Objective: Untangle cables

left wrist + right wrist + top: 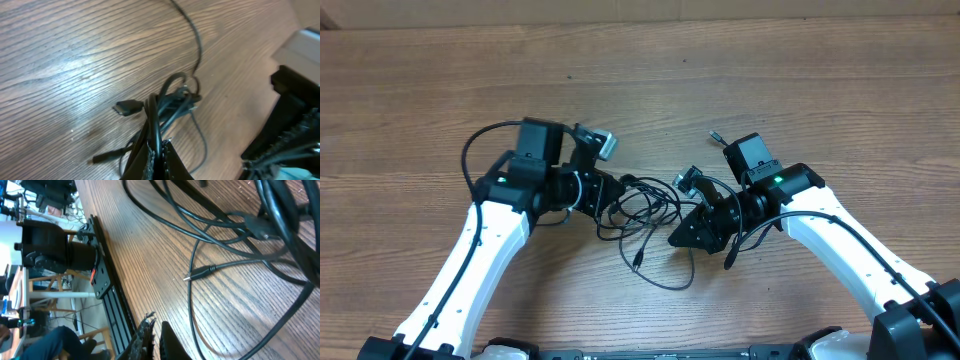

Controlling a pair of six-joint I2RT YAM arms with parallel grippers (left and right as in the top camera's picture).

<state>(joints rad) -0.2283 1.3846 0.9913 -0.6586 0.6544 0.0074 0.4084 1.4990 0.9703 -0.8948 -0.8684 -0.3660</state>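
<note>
Thin black cables [645, 208] lie in a loose tangle on the wooden table between my two arms. My left gripper [618, 190] is at the tangle's left side. In the left wrist view it [159, 146] is shut on a black cable [156, 117] that runs up into a knot of loops. A flat plug [127, 107] and a thin round plug [102, 158] lie just left of the fingers. My right gripper [674, 241] is at the tangle's lower right. Its fingers [156, 327] are shut with nothing between them. A cable loop [190, 310] and a plug end [200, 273] lie beside them.
A black rail [107, 297] runs along the table's near edge, with an arm base [50, 245] beyond it. A thick black wire [470, 150] loops off the left arm. Part of the right arm [290, 130] shows close on the right of the left wrist view.
</note>
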